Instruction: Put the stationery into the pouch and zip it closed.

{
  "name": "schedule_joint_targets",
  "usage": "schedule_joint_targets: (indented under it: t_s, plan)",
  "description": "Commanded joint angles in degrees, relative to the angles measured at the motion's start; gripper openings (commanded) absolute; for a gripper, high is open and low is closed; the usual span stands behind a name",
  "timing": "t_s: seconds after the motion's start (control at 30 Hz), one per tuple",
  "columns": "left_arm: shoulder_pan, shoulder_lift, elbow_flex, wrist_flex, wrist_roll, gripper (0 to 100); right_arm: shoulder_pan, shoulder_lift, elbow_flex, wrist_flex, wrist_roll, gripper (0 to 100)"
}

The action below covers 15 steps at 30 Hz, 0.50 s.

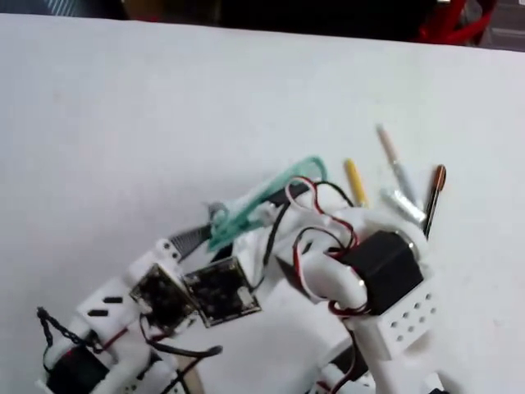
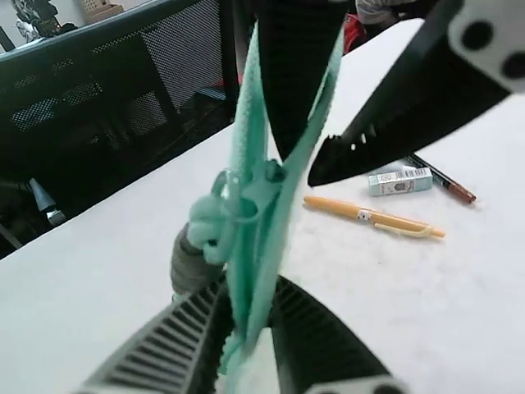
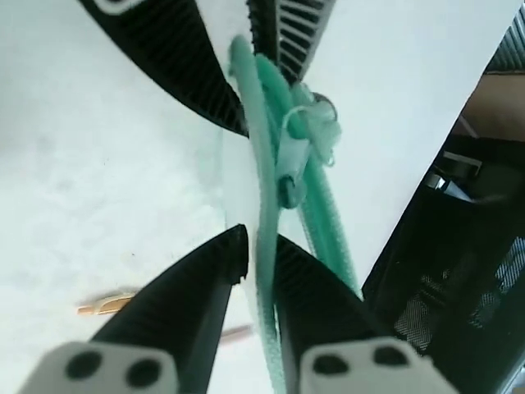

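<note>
Two holds on the green pouch point(image 1: 264, 199), left gripper point(image 2: 250, 289) clamped on its zipper edge, right gripper point(image 3: 258, 245) clamped on that edge from the opposite side, yellow pen point(image 2: 373, 218), small box point(image 2: 399, 180) and brown pencil point(image 2: 444, 179) lay loose on the white table point(image 1: 123, 98).

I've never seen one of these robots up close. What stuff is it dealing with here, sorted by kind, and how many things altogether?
pouch: 1 (green, held up off the table)
pens: 2 (yellow pen, silver pen)
brown pencil: 1
small box: 1
Total: 5
</note>
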Motion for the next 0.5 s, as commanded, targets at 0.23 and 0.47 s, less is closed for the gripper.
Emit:
schedule_joint_targets:
  t_s: [0.23, 0.47]
  plan:
    - [-6.9, 0.0, 4.0, -11.2, 8.4, 2, -0.7, -1.3, 3.9, 1.5, -12.8, 16.8]
    - [-7.1, 0.0, 4.0, -11.2, 8.5, 2, -2.9, -4.4, 4.9, 1.5, -13.3, 30.0]
